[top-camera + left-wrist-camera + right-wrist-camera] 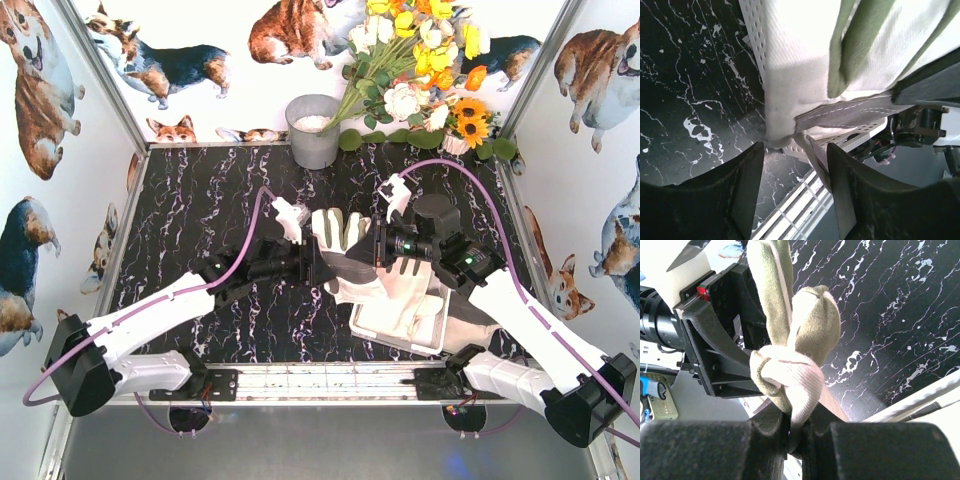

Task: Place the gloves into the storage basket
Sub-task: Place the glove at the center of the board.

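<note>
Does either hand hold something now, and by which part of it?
The right hand is shut on a glove, pinching bunched cloth at its finger end. The left hand holds nothing; its jaws stand open near the glove.

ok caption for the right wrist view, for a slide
Right gripper pinching a cream-white fabric glove over the black marbled table

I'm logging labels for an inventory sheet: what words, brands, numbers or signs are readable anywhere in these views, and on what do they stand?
No text can be read in any view.
The gloves, storage basket, grey bucket and corgi-print walls show no lettering.
A small circuit board at the edge of the right wrist view may carry markings, but it is too blurred to read.
</note>
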Available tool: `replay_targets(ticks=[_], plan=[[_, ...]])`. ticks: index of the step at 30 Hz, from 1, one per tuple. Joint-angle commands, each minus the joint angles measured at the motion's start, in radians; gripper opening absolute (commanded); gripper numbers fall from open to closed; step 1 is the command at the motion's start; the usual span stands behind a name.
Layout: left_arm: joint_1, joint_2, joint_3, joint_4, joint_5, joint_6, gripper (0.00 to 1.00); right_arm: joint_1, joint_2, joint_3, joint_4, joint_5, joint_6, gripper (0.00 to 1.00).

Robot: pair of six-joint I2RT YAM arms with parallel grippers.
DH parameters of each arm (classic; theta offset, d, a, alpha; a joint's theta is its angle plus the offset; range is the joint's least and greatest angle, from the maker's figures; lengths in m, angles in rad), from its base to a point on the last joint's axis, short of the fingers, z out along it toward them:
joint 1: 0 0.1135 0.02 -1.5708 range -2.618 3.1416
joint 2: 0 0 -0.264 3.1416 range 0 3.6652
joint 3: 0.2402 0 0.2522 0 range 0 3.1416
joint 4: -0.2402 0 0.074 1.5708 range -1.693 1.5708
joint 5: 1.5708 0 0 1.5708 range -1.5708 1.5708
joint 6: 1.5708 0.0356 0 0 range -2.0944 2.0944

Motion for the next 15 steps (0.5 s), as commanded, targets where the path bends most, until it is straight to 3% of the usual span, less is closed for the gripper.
replay_targets(ticks=[1, 15], plan=[[-0.003, -0.018, 0.016, -0.021, 0.018, 0.049, 0.44, 0.004, -0.027, 0.061, 0.014, -0.003, -0.02, 0.0], [0.021, -0.071, -0.025, -0.102, 0.017, 0.056, 0.07, 0.007, 0.013, 0.019, 0.103, 0.0, 0.119, 0.0]])
